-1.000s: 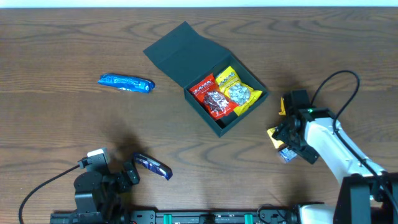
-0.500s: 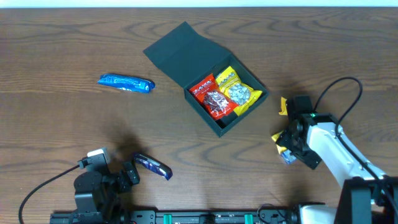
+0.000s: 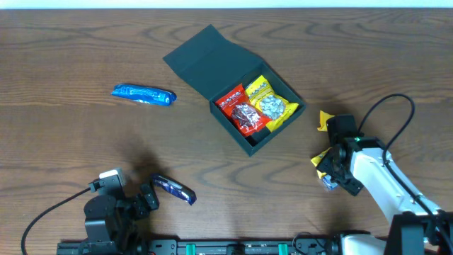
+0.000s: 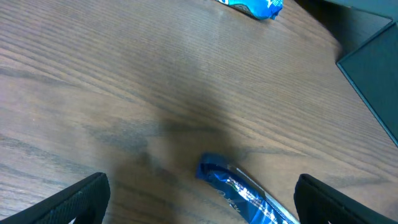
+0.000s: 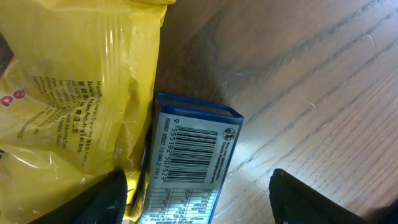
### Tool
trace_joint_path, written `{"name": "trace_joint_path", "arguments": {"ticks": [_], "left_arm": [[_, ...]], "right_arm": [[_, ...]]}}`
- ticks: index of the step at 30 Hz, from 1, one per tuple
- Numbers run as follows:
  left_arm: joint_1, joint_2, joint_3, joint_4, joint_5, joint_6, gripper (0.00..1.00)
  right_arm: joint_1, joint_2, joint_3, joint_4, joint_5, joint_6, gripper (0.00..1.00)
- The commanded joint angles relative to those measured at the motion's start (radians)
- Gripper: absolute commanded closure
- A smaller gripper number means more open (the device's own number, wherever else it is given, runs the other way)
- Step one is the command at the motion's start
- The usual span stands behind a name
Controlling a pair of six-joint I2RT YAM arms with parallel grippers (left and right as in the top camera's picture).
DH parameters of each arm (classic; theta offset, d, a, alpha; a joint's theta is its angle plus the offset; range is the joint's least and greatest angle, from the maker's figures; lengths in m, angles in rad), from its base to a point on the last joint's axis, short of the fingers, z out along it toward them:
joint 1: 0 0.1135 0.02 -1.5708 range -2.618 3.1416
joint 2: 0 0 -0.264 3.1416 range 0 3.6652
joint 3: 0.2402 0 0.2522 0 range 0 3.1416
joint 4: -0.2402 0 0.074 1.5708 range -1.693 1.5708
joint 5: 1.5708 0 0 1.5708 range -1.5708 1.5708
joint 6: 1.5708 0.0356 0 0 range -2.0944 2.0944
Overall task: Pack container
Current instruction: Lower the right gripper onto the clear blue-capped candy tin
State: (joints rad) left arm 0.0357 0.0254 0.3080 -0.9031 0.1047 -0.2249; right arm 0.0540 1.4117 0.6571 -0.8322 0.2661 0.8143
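Observation:
The dark teal container (image 3: 249,140) lies open mid-table with its flap lid (image 3: 205,60) folded back. Inside it are a red packet (image 3: 239,110) and a yellow packet (image 3: 269,103). My right gripper (image 3: 330,168) (image 5: 211,205) is open and low over a loose yellow packet (image 3: 323,122) (image 5: 68,93) and a small blue-edged box with a barcode (image 3: 328,183) (image 5: 189,162). Its jaws straddle the box, the left one against the yellow packet, the right one clear of the box. My left gripper (image 3: 150,197) (image 4: 214,205) is wide open near the front edge, with a dark blue bar (image 3: 174,189) (image 4: 249,194) on the table beside it.
A bright blue wrapped packet (image 3: 144,94) (image 4: 252,6) lies on the wood left of the container. The container's corner (image 4: 373,43) shows at the upper right of the left wrist view. The right arm's cable (image 3: 386,106) arches over the table's right side.
My right gripper has shifted toward the table's front edge, over the yellow packet and blue box, and its jaws have narrowed. The left arm stays still, but the loose yellow packet and blue box have shifted slightly.

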Motion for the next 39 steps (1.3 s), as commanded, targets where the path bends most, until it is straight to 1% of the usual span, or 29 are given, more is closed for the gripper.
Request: {"name": "trace_joint_path", "arguments": {"ticks": [1, 4, 8, 10, 12, 14, 15, 20, 22, 26, 30, 32, 34, 36, 38, 39], "left_arm": [[0.003, -0.002, -0.015, -0.061, -0.003, 0.008, 0.05], [0.003, -0.002, -0.015, -0.061, -0.003, 0.008, 0.05], [0.003, -0.002, -0.015, -0.061, -0.003, 0.008, 0.05], [0.003, -0.002, -0.015, -0.061, -0.003, 0.008, 0.05], [0.003, -0.002, -0.015, -0.061, -0.003, 0.008, 0.05], [0.003, -0.002, -0.015, -0.061, -0.003, 0.008, 0.05], [0.003, -0.002, -0.015, -0.061, -0.003, 0.008, 0.05], [0.003, -0.002, -0.015, -0.061, -0.003, 0.008, 0.05], [0.003, -0.002, -0.015, -0.061, -0.003, 0.008, 0.05], [0.003, -0.002, -0.015, -0.061, -0.003, 0.008, 0.05], [0.003, -0.002, -0.015, -0.061, -0.003, 0.008, 0.05], [0.003, -0.002, -0.015, -0.061, -0.003, 0.008, 0.05], [0.003, -0.002, -0.015, -0.061, -0.003, 0.008, 0.04], [0.003, -0.002, -0.015, -0.061, -0.003, 0.008, 0.05], [0.003, -0.002, -0.015, -0.061, -0.003, 0.008, 0.05], [0.003, -0.002, -0.015, -0.061, -0.003, 0.008, 0.05]], "right_arm": [[-0.023, 0.001, -0.026, 0.000, 0.029, 0.003, 0.28], [-0.031, 0.001, -0.026, 0.002, 0.023, 0.004, 0.34], [-0.031, 0.001, -0.026, 0.003, 0.014, 0.008, 0.47], [-0.031, 0.001, -0.026, 0.003, 0.014, 0.008, 0.48], [-0.031, 0.001, -0.026, 0.005, 0.014, 0.009, 0.53], [-0.031, 0.001, -0.026, 0.010, 0.014, 0.008, 0.42], [-0.029, 0.001, -0.026, 0.010, 0.010, 0.008, 0.38], [-0.026, -0.015, -0.026, 0.026, -0.059, 0.008, 0.36], [-0.026, -0.038, -0.025, 0.029, -0.090, 0.008, 0.33], [-0.026, -0.120, -0.023, 0.016, -0.167, 0.008, 0.32], [-0.027, -0.176, -0.019, -0.007, -0.161, 0.008, 0.27], [-0.027, -0.187, -0.018, -0.029, -0.158, 0.008, 0.27], [-0.027, -0.189, -0.014, -0.066, -0.158, 0.017, 0.31], [-0.027, -0.189, -0.002, -0.118, -0.140, 0.055, 0.35], [-0.026, -0.198, 0.003, -0.135, -0.116, 0.089, 0.34], [-0.027, -0.214, 0.003, -0.126, -0.116, 0.095, 0.32]]}}
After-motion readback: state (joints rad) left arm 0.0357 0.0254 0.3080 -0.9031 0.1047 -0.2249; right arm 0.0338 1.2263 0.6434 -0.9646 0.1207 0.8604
